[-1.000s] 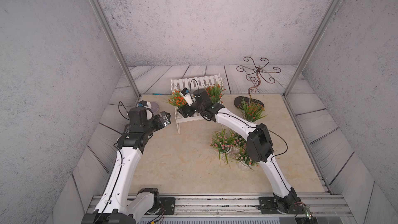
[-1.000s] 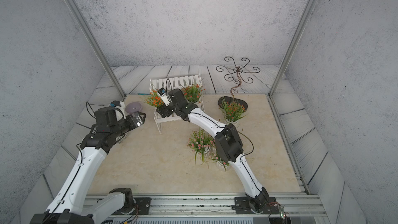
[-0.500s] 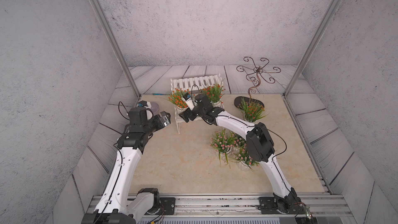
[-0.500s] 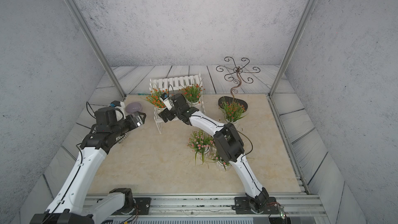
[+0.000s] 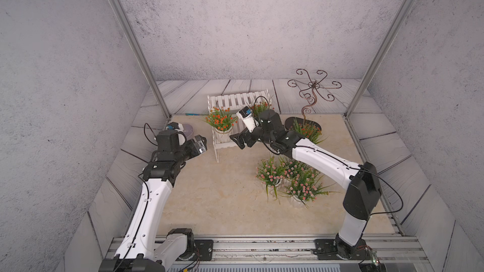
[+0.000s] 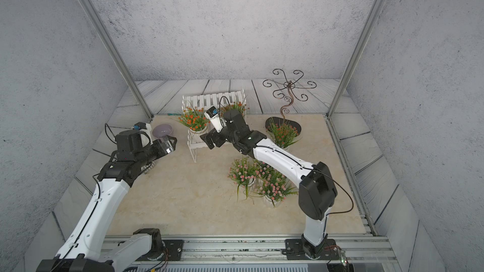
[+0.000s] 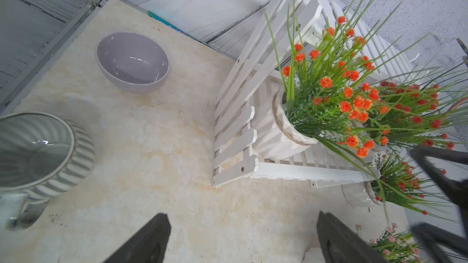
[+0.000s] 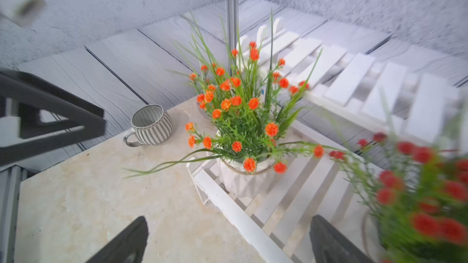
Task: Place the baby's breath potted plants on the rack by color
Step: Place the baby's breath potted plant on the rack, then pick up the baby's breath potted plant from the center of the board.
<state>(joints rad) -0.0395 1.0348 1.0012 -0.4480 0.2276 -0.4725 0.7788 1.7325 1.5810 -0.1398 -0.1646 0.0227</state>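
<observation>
Baby's breath potted plants (image 5: 303, 188) only partly sorted so far. Nearest, three pink plants (image 5: 269, 175) bunched on the desk (image 5: 209, 200), leaves tangled together, just beside the right arm (image 5: 322, 160), none on the rack (image 5: 235, 99) yet. Farther in, right hand (image 5: 239, 141) drawn back from the rack's front edge within the last second and spread to its widest, holding nothing (in the wrist view, both dark fingers (image 8: 126, 244) well apart, only desk and slats between). Left behind on the lower tier, at its left end: an orange plant (image 5: 221, 121), upright, white pot seated on the slats just inside the side pickets. Reads as a finished placement, and frees that hand for another pick. Level with it, left hand (image 5: 200, 145) hovering wide and empty, unmoved over that same second, close to the grey ribbed mug (image 7: 38, 148) and the lilac bowl (image 5: 187, 129), neither of them part of the job. Behind the right arm, a second orange plant (image 5: 262, 105) also on the rack, toward its right end (tier not clear from these views). Farthest right, a third orange plant (image 5: 306, 130) waiting on the desk at the oval foot of the metal stand (image 5: 289, 124). Probably next in line, to complete the orange row; after that, the pink three for the other tier.
</observation>
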